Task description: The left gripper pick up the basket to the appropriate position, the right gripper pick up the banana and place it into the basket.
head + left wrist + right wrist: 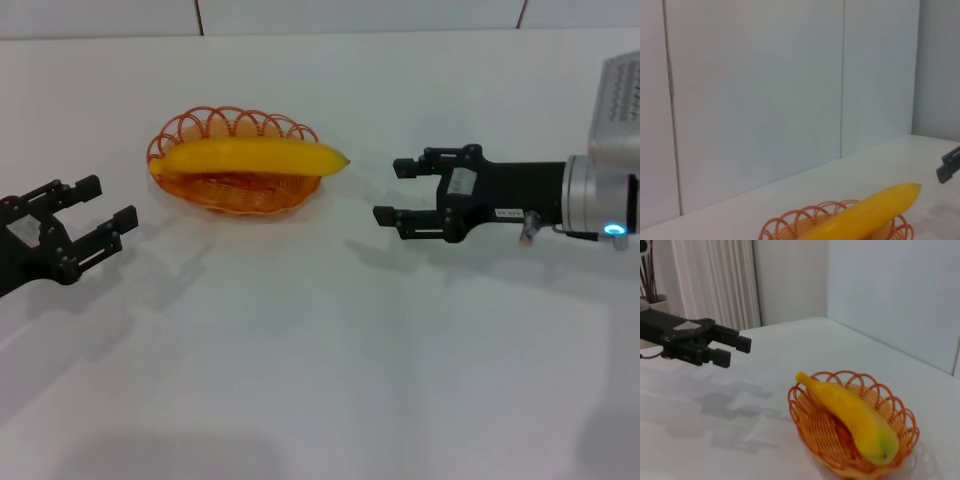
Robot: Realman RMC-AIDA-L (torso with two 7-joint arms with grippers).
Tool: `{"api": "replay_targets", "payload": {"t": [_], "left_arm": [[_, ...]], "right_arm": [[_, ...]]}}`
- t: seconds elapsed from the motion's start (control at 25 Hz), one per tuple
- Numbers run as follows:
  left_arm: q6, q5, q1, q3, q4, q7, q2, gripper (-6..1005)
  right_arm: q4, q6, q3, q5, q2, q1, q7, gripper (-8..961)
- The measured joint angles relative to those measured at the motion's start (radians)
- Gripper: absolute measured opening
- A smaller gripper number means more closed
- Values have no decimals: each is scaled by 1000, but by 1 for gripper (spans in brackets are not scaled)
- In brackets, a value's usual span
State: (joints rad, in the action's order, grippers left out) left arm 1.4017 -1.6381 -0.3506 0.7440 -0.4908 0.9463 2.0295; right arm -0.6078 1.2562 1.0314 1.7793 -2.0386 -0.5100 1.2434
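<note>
So the right gripper is hanging over the white table, just to the right of the basket, fingers spread apart with nothing between them. It points straight at the banana's tip but isn't touching it, there's a clear gap of bare table in between. Its black body runs back into a silver-white arm segment with a little blue light on it.

Over on the other side, the left gripper sits near the left edge of the table, also spread wide and holding nothing, a bit apart from the basket. You can see it from the right wrist view too, off in the background.

The banana is lying lengthwise in the orange basket, resting across it with its pointed end poking out past the rim toward the right gripper. The basket stands flat on the table between the two grippers, nearer the back wall. The left wrist view catches just the top of the basket and banana against wall panels.
</note>
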Motion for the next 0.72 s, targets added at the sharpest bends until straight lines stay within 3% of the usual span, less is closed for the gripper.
{"api": "replay_targets", "payload": {"t": [0.48,0.72], "left_arm": [[0,0,1,0,0,-3,0,616],[-2,0,0,0,0,-4,0,616]], "right_arm": [[6,13,-5,-3,0,39,-31,729],[25,64,-79,-3,-2,66,-100,729]]}}
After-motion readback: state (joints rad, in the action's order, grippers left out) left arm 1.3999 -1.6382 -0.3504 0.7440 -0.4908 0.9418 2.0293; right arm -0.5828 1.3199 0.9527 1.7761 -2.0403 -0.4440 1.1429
